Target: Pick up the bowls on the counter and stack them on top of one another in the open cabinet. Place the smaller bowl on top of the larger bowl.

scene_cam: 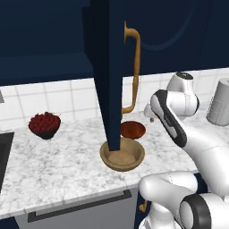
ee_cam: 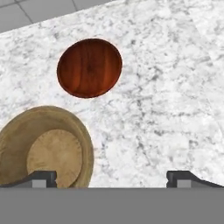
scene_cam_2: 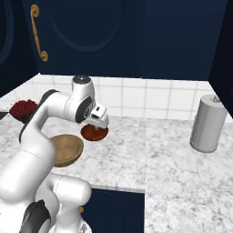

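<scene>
Though wide open, hand above counter.

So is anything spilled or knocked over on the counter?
No. The tan bowl and the reddish-brown bowl both sit upright and apart on the counter, and the berries are heaped in their dark bowl.

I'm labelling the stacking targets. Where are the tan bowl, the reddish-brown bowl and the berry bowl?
tan bowl (ee_cam: 52, 151): hand view, inner floor.
reddish-brown bowl (ee_cam: 89, 68): hand view, inside centre.
berry bowl (scene_cam: 44, 124): left base view, heaped berries.
</scene>
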